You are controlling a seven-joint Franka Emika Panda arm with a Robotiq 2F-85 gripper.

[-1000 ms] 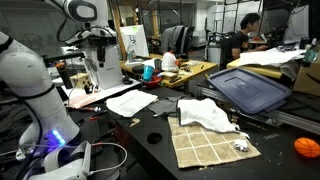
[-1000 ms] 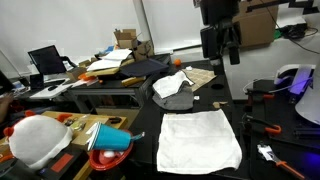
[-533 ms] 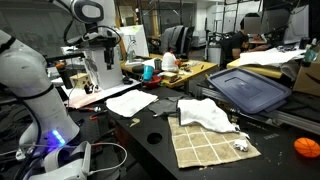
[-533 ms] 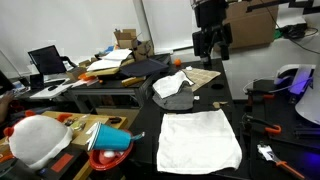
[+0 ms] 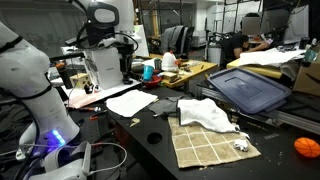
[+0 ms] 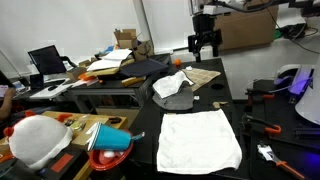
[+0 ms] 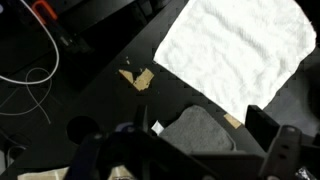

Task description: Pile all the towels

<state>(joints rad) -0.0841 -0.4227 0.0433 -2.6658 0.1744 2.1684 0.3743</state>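
finds the gripper (image 6: 204,46) high in the upper right of an exterior view, well above the black table (image 6: 240,105). shows its fingers parted, gripping nothing and touching no towel. confirms this in the wrist view: two dark fingers (image 7: 275,145) coming up from the bottom edge, well apart, with only air between them.

looks down past them onto a grey towel (image 7: 200,130) at lower centre and a flat white towel (image 7: 235,55) filling the upper right, the two near each other but apart. catches a small tan scrap (image 7: 137,78) on the dark surface left of centre.

places the flat white towel (image 6: 200,140) at lower centre of an exterior view, spread out alone on the table. sets a crumpled white towel (image 6: 172,82) mid-frame above it, lying on the grey towel (image 6: 180,98). puts a tan checked towel (image 6: 203,75) just beside those, toward the upper right. cannot tell whether the tan one touches the grey one.
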